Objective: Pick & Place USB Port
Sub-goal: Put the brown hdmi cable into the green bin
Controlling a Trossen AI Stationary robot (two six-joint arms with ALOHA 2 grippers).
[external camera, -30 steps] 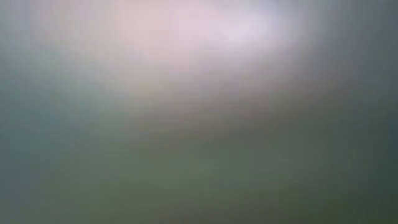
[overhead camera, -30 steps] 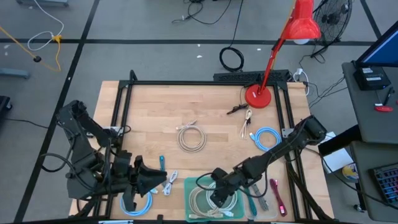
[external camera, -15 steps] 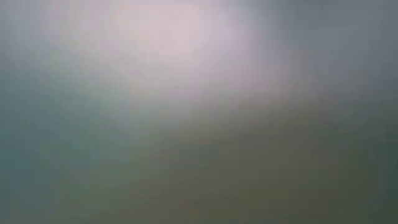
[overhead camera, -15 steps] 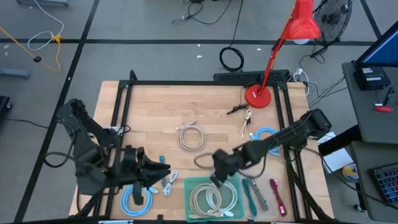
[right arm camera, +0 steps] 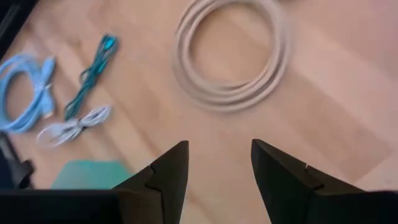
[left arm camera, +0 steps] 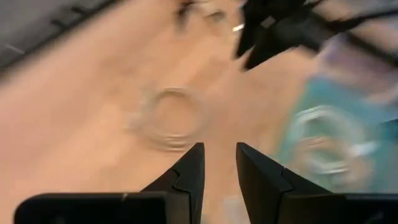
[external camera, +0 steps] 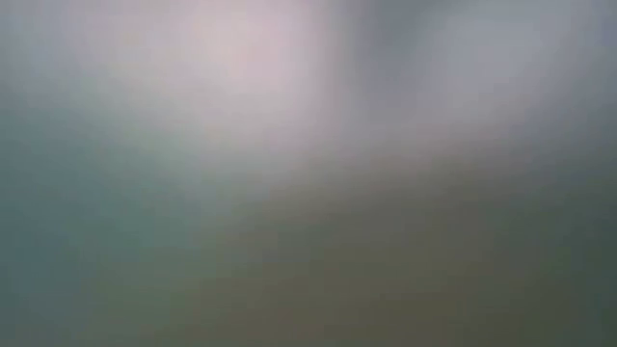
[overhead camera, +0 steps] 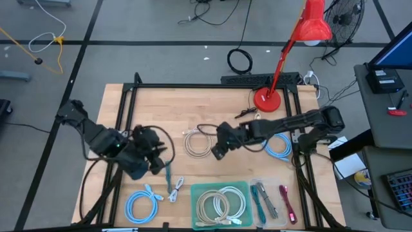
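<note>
A beige coiled cable lies flat on the wooden table near its middle; the right wrist view shows the beige coiled cable just ahead of the fingers. My right gripper hangs open beside the coil's right side and touches nothing. My left gripper is left of the coil, also open, with the coil ahead of it. The green tray at the near edge holds a beige coil and a white coil.
A teal cable, a white cable and a light blue coil lie near the left gripper. Another light blue coil and a red lamp base sit at right. A clear tray holds small items.
My right gripper has risen out of the green tray and travelled toward the far edge, ending beside the beige coil on the table; the coils in the tray stay behind. My left gripper has moved from the near left corner toward the far edge and the table's middle.
</note>
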